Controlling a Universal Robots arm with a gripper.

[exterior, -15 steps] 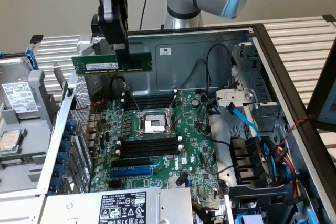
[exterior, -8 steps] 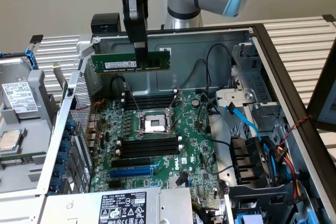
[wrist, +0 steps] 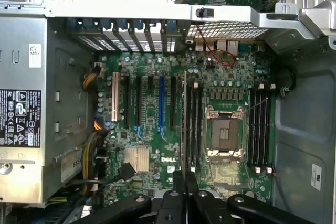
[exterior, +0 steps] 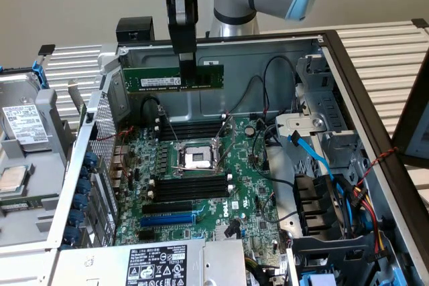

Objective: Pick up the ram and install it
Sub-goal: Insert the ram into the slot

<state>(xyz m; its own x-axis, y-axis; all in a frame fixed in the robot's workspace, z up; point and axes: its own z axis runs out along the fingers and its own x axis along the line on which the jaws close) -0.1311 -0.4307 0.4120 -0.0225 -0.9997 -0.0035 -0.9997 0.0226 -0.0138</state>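
The ram [exterior: 157, 78], a long green stick with a white label strip, hangs level in the air inside the open computer case, above the motherboard [exterior: 221, 192]. My gripper [exterior: 188, 75] comes down from above and is shut on the ram's upper edge near its middle. In the wrist view the ram [wrist: 184, 119] appears edge-on as a thin line running out from my gripper [wrist: 185, 184], lying over the board beside one bank of black memory slots [wrist: 195, 124]. A second bank [wrist: 260, 124] lies past the CPU socket [wrist: 224, 135]. The ram is well clear of the board.
The case's metal back wall [exterior: 268, 58] rises well behind the ram. Black and blue cables [exterior: 315, 159] and a drive cage crowd the exterior view's right. A power supply [exterior: 157, 262] sits at the front, a hard drive [exterior: 23, 125] outside the case, and a blue slot [exterior: 167, 220] below the memory slots.
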